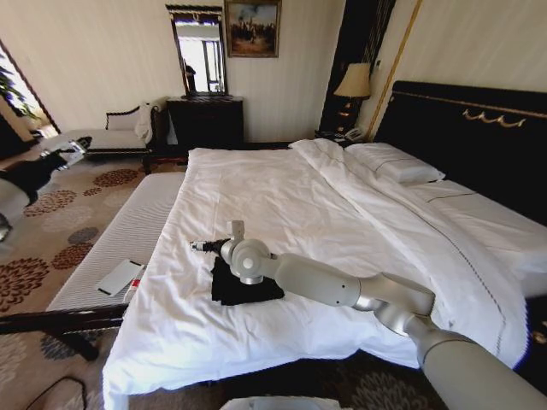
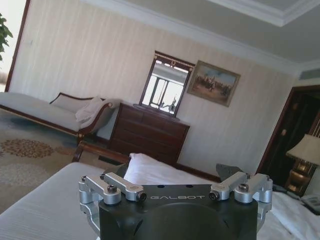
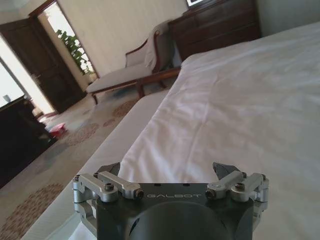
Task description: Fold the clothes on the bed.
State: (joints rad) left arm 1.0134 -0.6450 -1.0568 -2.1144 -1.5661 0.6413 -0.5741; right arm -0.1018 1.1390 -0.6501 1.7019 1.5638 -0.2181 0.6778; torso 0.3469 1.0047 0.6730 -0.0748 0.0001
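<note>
Head view first: your right arm reaches across from the near right, and the right gripper point(image 1: 198, 245) hangs over the bed point(image 1: 282, 196) just left of the clothes point(image 1: 244, 289). The black T-shirt is a small, flat, folded dark patch on the near left part of the white sheet, partly under the wrist housing. It looks already compacted, not spread out, so judge the fold as late or near done. The left gripper point(image 1: 75, 152) sits far left, off the bed, out over the patterned carpet point(image 1: 51, 231).

Left wrist view: the left gripper point(image 2: 175, 186) has its jaws spread wide, nothing between them. It faces the chaise point(image 2: 45, 111) and dark dresser point(image 2: 149, 134) past a white corner of bedding.

Right wrist view: the right gripper point(image 3: 167, 176) is also released, fingers apart and empty, aimed over bare sheet toward the bench point(image 3: 100, 165) beside the bed.

Risks, as judgement: the shirt lies behind the right fingertips, so if you close now you grab sheet or air. Dragging the wrist back low could catch the shirt and undo the fold. Pinching too deep would lift the white sheet with the fabric. The shirt is near the bed edge, so a hard push could slide it off.
</note>
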